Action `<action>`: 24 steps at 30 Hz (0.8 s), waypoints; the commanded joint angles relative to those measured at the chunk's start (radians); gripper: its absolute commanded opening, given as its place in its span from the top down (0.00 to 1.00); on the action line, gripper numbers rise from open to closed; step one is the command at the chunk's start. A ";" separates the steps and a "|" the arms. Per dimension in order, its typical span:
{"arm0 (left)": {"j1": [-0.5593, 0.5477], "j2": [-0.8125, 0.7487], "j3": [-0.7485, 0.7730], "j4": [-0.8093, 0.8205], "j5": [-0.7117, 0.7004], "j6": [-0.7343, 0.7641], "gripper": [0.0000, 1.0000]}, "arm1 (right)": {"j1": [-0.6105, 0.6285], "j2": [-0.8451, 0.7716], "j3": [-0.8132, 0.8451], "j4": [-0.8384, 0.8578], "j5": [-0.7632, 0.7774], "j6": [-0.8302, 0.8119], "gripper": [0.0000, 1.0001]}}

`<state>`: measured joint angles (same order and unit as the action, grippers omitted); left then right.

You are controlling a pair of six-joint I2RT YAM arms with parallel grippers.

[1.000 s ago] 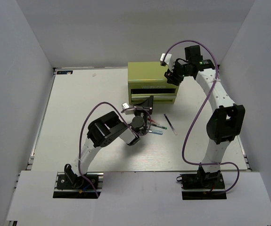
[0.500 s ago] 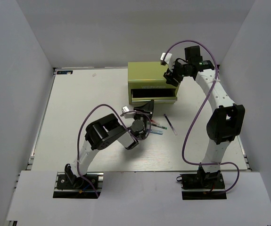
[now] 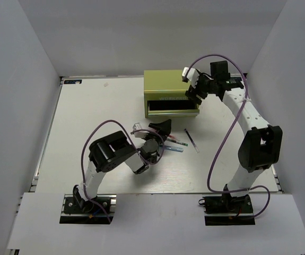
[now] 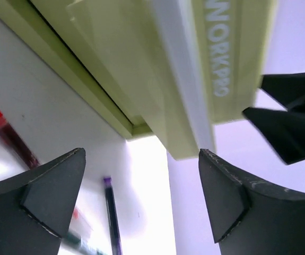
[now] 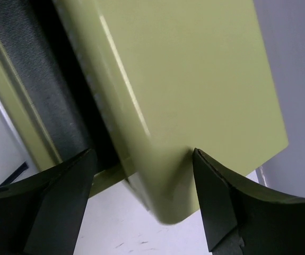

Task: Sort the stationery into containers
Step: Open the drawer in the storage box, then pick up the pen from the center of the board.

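Two grippers are standing open, holding nothing. The left gripper [image 3: 163, 129] is hovering low; the pens [image 3: 176, 147] are lying just right of it, so it should be centring over one pen before closing. Beyond it, the drawer [image 3: 172, 108] is standing pulled out. The right gripper [image 3: 193, 94] is hovering by the chest [image 3: 165, 79] corner. A pale table [image 3: 88, 117] is carrying everything; grey walls [image 3: 25, 79] are enclosing it.

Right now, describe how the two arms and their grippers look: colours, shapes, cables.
The left arm and the right arm are both built from white links joined by bulky black joints. A purple cable loops loosely along each arm. The left gripper and the right gripper each have two matte black, wedge-shaped fingers.
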<state>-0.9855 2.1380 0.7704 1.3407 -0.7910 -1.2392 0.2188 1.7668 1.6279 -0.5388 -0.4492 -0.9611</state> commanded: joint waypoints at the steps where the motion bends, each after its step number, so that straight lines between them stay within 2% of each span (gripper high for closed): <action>1: -0.016 -0.163 -0.089 0.247 0.050 0.026 0.02 | -0.009 -0.101 -0.105 -0.081 0.024 -0.007 0.22; 6: -0.025 -0.340 -0.227 0.161 0.139 0.026 0.00 | -0.010 -0.248 -0.232 -0.061 0.026 -0.021 0.22; 9: -0.025 -0.473 -0.295 0.047 0.194 0.017 0.00 | -0.013 -0.347 -0.316 0.003 0.033 -0.033 0.18; 11: -0.025 -0.553 -0.332 -0.064 0.222 -0.015 0.00 | -0.012 -0.427 -0.397 0.086 0.046 0.039 0.10; 12: -0.013 -0.600 -0.332 -0.221 0.266 -0.028 0.00 | -0.012 -0.476 -0.463 0.115 0.053 0.064 0.10; 13: -0.013 -0.712 -0.342 -0.321 0.266 -0.028 0.00 | -0.012 -0.504 -0.534 0.167 0.070 0.150 0.10; 14: -0.013 -0.777 -0.329 -0.436 0.257 -0.019 0.00 | -0.013 -0.551 -0.571 0.210 0.075 0.166 0.10; 15: -0.013 -0.840 -0.309 -0.706 0.231 -0.002 0.00 | -0.012 -0.584 -0.604 0.208 0.073 0.174 0.10; 16: -0.013 -0.895 -0.243 -0.857 0.219 0.030 0.00 | -0.013 -0.595 -0.666 0.183 0.057 0.177 0.10; 17: -0.002 -0.984 -0.205 -1.009 0.198 0.030 0.00 | -0.015 -0.609 -0.674 0.145 0.000 0.191 0.16; 18: -0.002 -1.016 -0.147 -1.240 0.152 0.053 0.00 | -0.013 -0.610 -0.681 0.096 -0.025 0.206 0.43; 20: -0.002 -1.104 -0.114 -1.389 0.115 0.127 0.00 | -0.013 -0.609 -0.697 0.048 -0.131 0.229 0.64; 21: -0.002 -1.133 -0.114 -1.440 0.070 0.136 0.00 | -0.007 -0.607 -0.727 0.048 -0.150 0.239 0.84; 22: -0.002 -1.162 -0.114 -1.503 0.049 0.155 0.00 | 0.001 -0.606 -0.762 0.053 -0.170 0.249 0.92; 24: -0.002 -1.236 -0.132 -1.548 -0.003 0.155 0.00 | 0.010 -0.586 -0.812 0.101 -0.181 0.323 0.94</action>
<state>-0.9958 0.9791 0.6498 0.1501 -0.6830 -1.1481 0.2127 1.1633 0.8745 -0.4534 -0.5369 -0.7410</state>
